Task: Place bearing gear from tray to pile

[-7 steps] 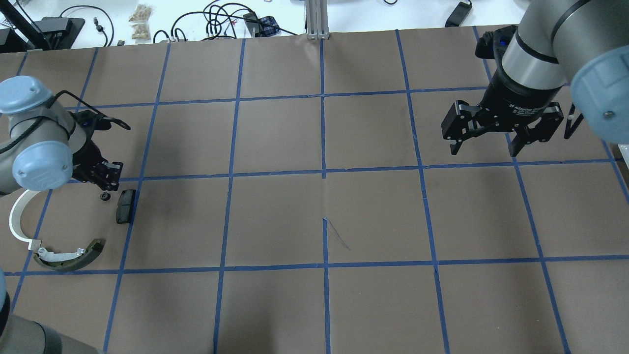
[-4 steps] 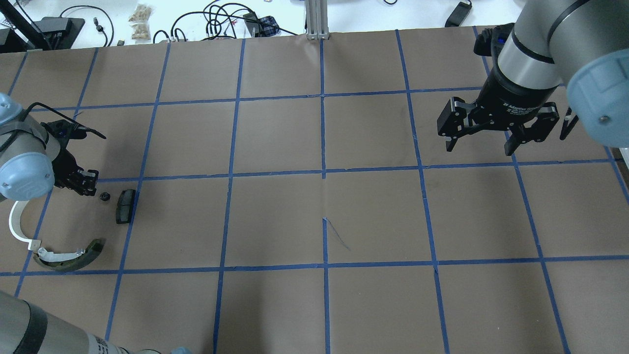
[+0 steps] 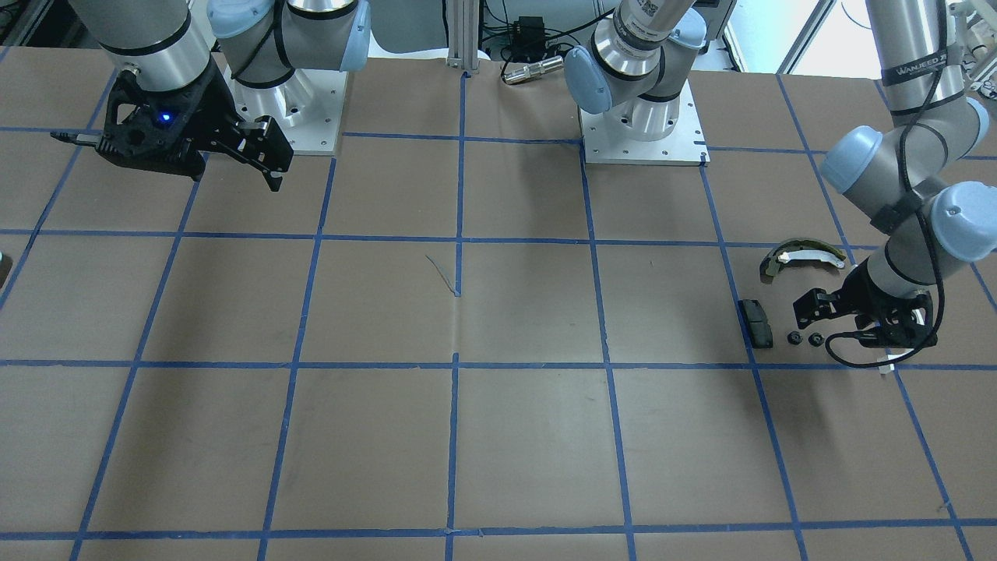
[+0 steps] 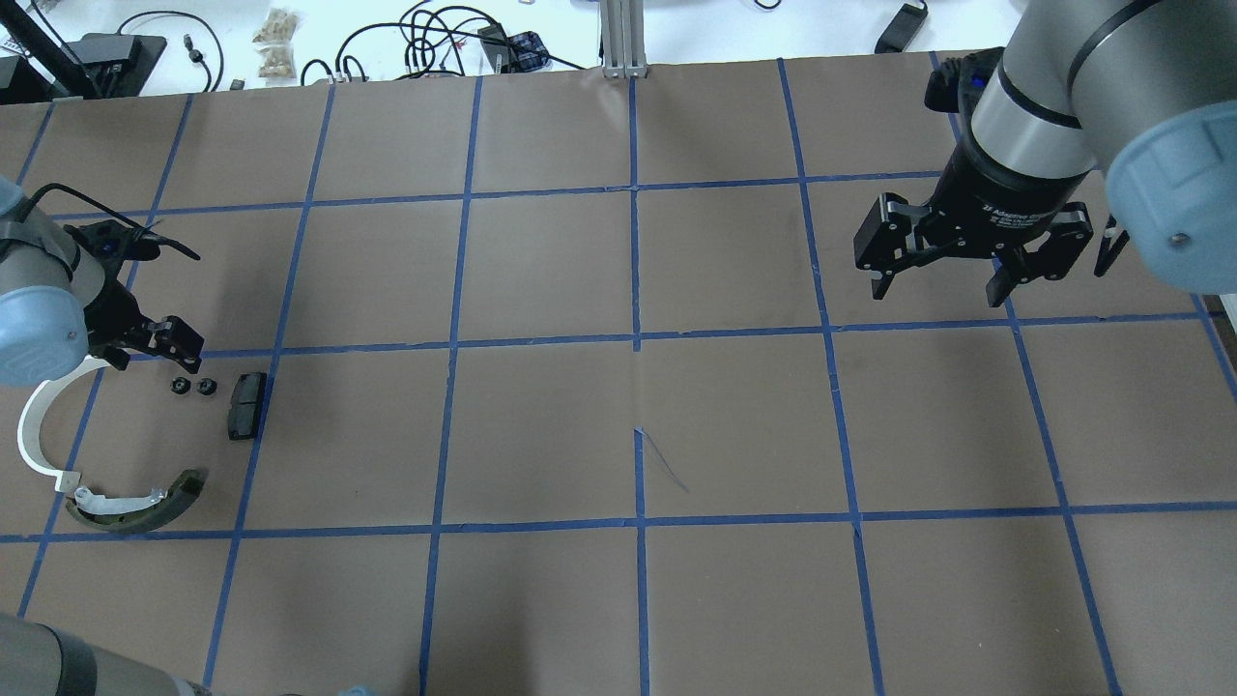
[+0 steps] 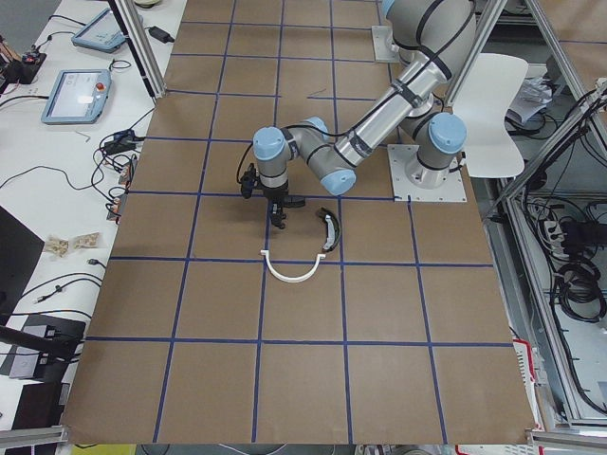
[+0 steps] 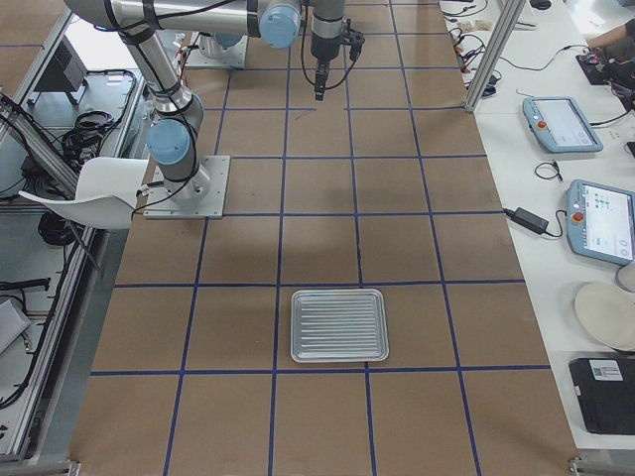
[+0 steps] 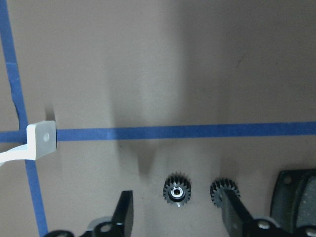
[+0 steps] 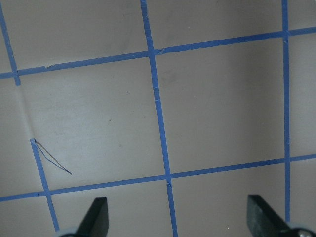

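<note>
Two small black bearing gears lie side by side on the brown paper, one (image 4: 179, 387) left of the other (image 4: 206, 387), next to the black pad (image 4: 246, 404). The pile also holds a white plastic arc (image 4: 34, 435) and an olive brake shoe (image 4: 145, 503). My left gripper (image 4: 179, 346) is open and empty just above the gears. In the left wrist view one gear (image 7: 177, 189) lies between the parted fingers and the other gear (image 7: 224, 189) beside the right finger. My right gripper (image 4: 935, 290) is open and empty, high over the far right. The silver tray (image 6: 337, 325) shows only in the exterior right view.
Blue tape lines grid the brown table cover. Cables and small items lie on the white bench beyond the far edge (image 4: 435, 39). The two arm bases (image 3: 642, 117) stand at the robot's side. The tray looks bare.
My left gripper has moved left and drawn back from the pad. A second gear now shows on the table left of the first. My right arm has drifted slightly left.
</note>
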Robot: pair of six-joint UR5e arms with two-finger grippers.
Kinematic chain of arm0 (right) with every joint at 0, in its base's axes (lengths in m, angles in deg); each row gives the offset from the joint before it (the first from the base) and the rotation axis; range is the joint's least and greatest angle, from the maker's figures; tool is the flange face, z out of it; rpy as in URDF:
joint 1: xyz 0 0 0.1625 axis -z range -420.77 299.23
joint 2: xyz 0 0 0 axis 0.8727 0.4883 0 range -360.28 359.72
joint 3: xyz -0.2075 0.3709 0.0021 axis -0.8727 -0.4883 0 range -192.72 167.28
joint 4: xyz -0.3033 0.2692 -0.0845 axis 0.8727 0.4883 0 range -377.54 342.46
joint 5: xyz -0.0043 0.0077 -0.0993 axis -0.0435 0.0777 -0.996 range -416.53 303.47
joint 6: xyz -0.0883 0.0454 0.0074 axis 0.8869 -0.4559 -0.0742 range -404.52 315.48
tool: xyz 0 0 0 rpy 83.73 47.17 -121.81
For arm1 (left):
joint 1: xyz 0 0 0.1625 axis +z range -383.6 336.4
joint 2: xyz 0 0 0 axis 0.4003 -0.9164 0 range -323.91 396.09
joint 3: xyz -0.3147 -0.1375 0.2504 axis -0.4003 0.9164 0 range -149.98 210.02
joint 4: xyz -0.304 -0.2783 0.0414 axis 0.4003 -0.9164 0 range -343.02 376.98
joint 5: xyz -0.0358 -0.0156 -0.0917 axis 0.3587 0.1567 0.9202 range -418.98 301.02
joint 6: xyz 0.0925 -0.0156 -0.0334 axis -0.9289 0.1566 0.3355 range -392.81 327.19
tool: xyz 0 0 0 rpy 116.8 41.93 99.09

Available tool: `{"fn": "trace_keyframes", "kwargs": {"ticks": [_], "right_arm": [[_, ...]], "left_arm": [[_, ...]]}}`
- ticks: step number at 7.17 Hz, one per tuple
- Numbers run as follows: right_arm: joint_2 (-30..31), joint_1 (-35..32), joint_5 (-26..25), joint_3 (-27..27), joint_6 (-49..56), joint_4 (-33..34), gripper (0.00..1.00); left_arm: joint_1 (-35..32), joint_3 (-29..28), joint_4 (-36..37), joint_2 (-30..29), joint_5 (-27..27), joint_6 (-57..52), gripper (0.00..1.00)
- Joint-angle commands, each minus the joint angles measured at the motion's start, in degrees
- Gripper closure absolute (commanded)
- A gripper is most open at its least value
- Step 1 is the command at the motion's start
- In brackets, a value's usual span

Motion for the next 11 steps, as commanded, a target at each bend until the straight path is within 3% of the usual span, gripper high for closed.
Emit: {"fn": "trace_keyframes", "kwargs": {"ticks": [1,3,5,7,11], "right_arm": [[-0.13,0.03,0.06,-0.02,-0.11,0.01,0.0],[-0.22,-0.06,0.06,-0.02,-0.2,-0.08,0.0],[-0.22,-0.06,0.06,-0.02,-0.02,-0.08,0.0],[-0.22,0.03,0.15,-0.02,-0.2,-0.08,0.0],[-0.13,0.03,0.06,0.16,0.16,-0.43,0.0]], "left_arm": [[-9.53,-0.81,-11.4,7.22,0.78,16.12,0.0],[-21.57,-8.95,-27.55,10.59,1.84,36.09,0.0],[-30.82,-15.38,-35.68,13.39,4.73,44.85,0.0],[-33.58,-19.09,-38.18,17.26,5.09,45.24,0.0],[-34.02,-19.19,-37.75,19.65,5.27,42.45,0.0]]}}
